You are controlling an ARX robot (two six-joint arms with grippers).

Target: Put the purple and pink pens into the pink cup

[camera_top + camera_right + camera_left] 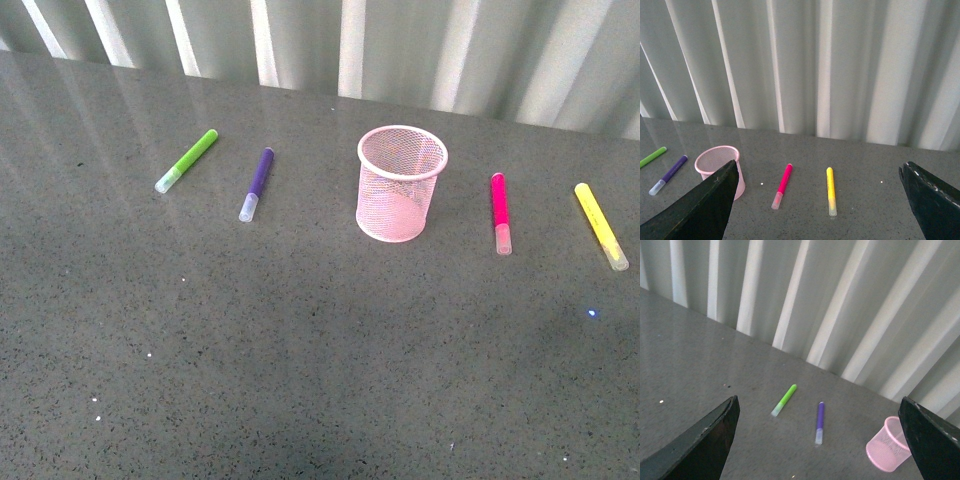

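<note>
The pink cup (400,184) stands upright in the middle of the grey table, a round light-pink mesh cup. To its left lies the purple pen (257,184), whitish cap toward me. The pink pen (500,212) lies on the cup's right, cap toward me too. Neither arm shows in the front view. My left gripper (820,440) hangs open well above the table, with the purple pen (819,422) and the cup (887,445) far beyond its fingers. My right gripper (822,200) is open as well, high above the table, with the pink pen (782,186) far beyond its fingers and the cup (715,162) off to one side.
A lime-green marker (187,160) lies left of the purple pen. A yellow marker (601,225) lies at the far right, beyond the pink pen. A pale pleated curtain (350,45) closes off the table's far edge.
</note>
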